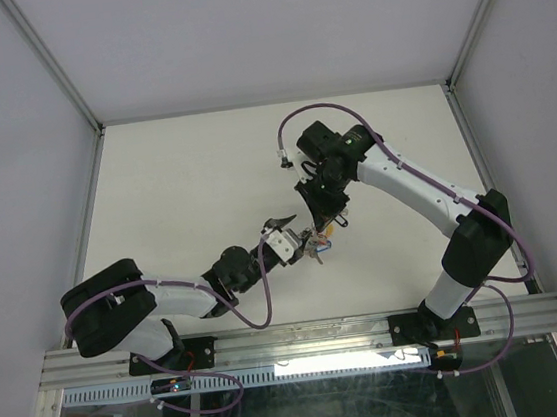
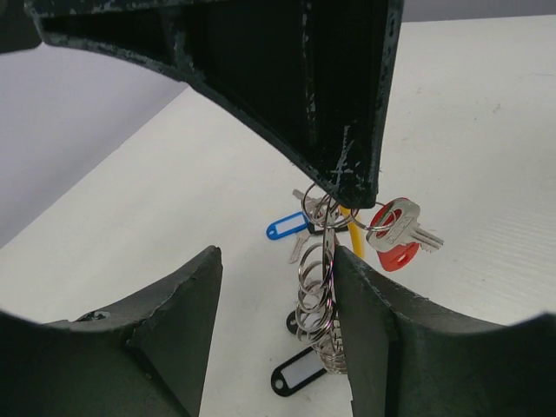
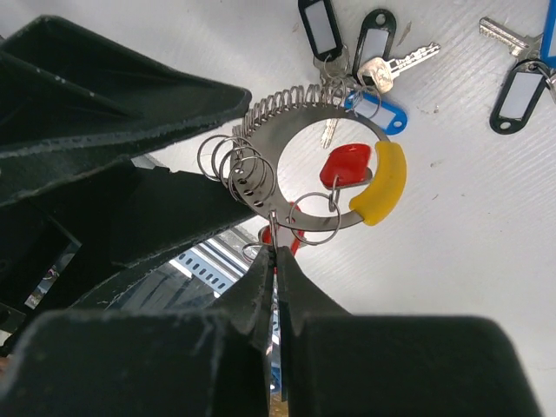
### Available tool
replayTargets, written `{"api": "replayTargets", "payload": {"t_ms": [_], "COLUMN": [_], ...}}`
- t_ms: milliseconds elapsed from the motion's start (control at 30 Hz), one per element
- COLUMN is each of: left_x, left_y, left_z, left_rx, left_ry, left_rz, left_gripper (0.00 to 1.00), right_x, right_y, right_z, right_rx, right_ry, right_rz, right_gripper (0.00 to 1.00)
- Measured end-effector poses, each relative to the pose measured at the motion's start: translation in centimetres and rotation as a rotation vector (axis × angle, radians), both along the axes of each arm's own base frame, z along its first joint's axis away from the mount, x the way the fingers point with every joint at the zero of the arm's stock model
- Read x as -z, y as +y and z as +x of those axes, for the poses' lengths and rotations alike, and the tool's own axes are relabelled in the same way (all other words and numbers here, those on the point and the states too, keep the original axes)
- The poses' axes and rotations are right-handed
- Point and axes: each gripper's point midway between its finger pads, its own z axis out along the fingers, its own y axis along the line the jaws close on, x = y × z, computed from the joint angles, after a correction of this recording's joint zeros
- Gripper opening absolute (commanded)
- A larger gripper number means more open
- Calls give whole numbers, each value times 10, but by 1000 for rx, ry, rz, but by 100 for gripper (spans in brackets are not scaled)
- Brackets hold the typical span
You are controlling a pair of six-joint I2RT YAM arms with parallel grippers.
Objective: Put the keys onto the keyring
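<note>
From above, the left gripper (image 1: 302, 234) and right gripper (image 1: 322, 222) are seen tip to tip. At the left wrist, its jaws are spread around the large thin silvery keyring with a yellow section (image 2: 327, 278), hung edge-on. At the right wrist, that rim is pinched by closed fingers; a loose black-tagged silver key (image 3: 519, 91) is seen beyond it.

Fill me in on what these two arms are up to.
The right gripper is shut on the keyring, holding it over the table. Several keys hang from the hoop, among them a red-tagged key next to its yellow section. The left gripper sits beside the hoop with its jaws apart, gripping nothing. At least one black-tagged key lies apart from the hoop on the table.
</note>
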Motion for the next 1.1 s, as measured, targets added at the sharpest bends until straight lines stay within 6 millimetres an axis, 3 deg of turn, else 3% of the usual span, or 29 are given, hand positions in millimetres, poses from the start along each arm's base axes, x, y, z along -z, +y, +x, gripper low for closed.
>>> {"api": "replayTargets", "payload": {"t_ms": [667, 1100], "left_x": [8, 7], "left_y": [-22, -25], "left_z": [0, 7], "left_rx": [74, 68], "left_ry": [-65, -230], "left_rz": [61, 169], "left_gripper": [42, 35], "right_x": [3, 2], "right_y": [1, 0], "right_z": [-5, -6], "right_rx": [-7, -13], "right_ry": [27, 26], "right_rz": [10, 8], "right_gripper": [0, 0]}}
